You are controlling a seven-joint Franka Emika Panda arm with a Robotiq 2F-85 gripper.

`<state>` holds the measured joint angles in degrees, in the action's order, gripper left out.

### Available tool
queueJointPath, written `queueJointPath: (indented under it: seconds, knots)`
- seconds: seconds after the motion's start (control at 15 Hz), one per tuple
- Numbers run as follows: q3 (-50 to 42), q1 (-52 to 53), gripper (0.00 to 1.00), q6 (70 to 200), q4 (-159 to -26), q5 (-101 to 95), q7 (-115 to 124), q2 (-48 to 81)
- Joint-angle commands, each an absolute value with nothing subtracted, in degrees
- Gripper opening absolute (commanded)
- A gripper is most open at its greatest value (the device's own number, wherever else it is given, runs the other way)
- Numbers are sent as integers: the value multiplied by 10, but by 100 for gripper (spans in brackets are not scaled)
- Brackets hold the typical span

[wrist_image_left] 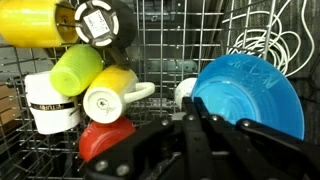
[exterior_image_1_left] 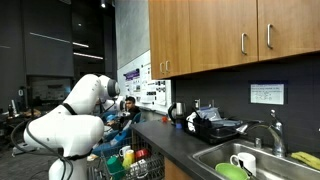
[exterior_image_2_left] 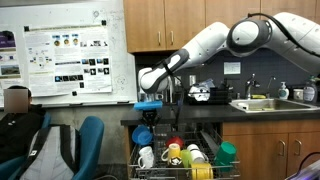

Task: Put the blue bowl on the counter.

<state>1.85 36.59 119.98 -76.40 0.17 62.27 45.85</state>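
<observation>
Blue bowl (wrist_image_left: 245, 95) is held above the rack, pincer (wrist_image_left: 198, 120) on its rim.

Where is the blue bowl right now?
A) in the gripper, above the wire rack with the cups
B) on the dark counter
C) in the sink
A: in the wrist view the blue bowl is held by the gripper above the wires of the rack, next to the cups.

White rounded arm (exterior_image_2_left: 215, 40) segments, black end effector (wrist_image_left: 193, 128)
</observation>
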Motion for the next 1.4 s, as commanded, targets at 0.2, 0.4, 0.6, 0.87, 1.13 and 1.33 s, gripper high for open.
queueJointPath:
  seconds: [0.2,0.4,0.6,0.87,1.13,1.33]
  knots:
    - [25,347,1,1226,-823,32,627,387]
    - [20,336,1,1247,-820,60,642,379]
    - [36,303,1,1266,-808,59,674,384]
    - [45,271,1,1302,-811,76,703,382]
    - [59,240,1,1338,-800,106,734,388]
    - [54,251,4,1328,-790,83,723,403]
